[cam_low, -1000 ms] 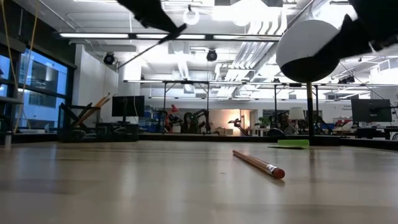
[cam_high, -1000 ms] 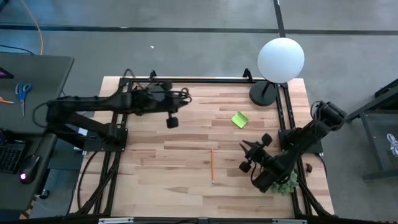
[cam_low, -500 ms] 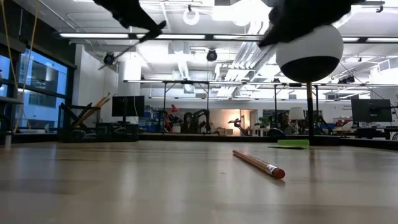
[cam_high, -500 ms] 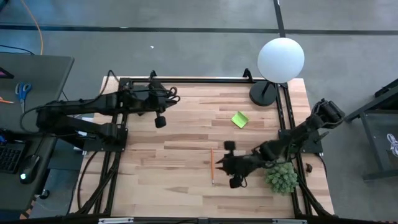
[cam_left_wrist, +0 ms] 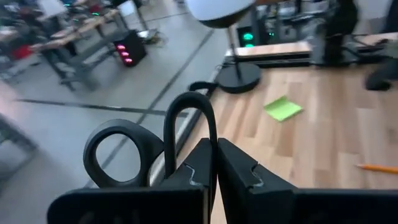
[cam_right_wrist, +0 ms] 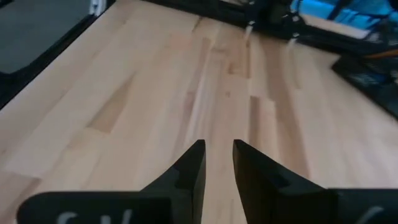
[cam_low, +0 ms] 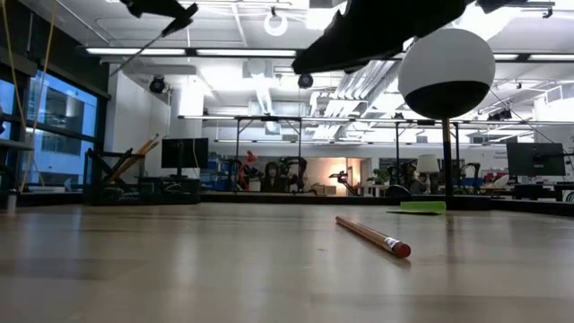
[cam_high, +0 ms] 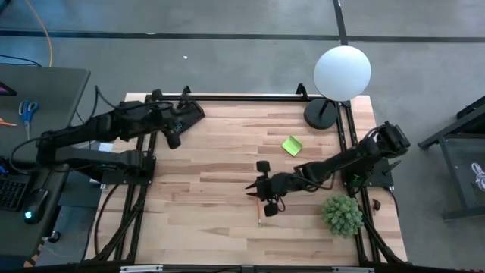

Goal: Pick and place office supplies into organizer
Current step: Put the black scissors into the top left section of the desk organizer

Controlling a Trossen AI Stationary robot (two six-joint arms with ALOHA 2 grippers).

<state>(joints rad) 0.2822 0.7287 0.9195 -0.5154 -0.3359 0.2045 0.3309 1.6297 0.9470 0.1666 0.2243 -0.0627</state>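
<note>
The left end effector (cam_left_wrist: 216,171) is raised near the tabletop's (cam_high: 212,189) far left corner, and its fingers are pressed together on the black-handled scissors (cam_left_wrist: 149,146); the two handle loops are seen projecting just beyond the fingertips in the left wrist view. Ahead of this end effector, well apart from it, the lime-green sticky-note pad (cam_left_wrist: 283,108) lies flat on the wood, with the round black lamp base (cam_left_wrist: 239,76) farther on and the tip of an orange pencil (cam_left_wrist: 376,167) at the edge of that view.

The right end effector (cam_high: 264,187) is stretched out over the middle of the tabletop. Its fingers (cam_right_wrist: 188,171) are held slightly apart with a narrow gap between them, and nothing is gripped; only bare wood is seen past the fingertips in the right wrist view. The orange pencil (cam_high: 258,202) lies on the tabletop directly beneath and just beside this end effector, its length running toward the front edge. In the low view the pencil (cam_low: 372,235) is seen lying flat with its eraser end toward the camera, and the arm is seen well above it, not touching it.

The sticky-note pad (cam_high: 292,145) lies beyond the right end effector toward the lamp (cam_high: 342,71). A small green bushy plant (cam_high: 342,214) stands behind the right end effector, beside that arm. A black organizer stands near the tabletop's far left corner.
</note>
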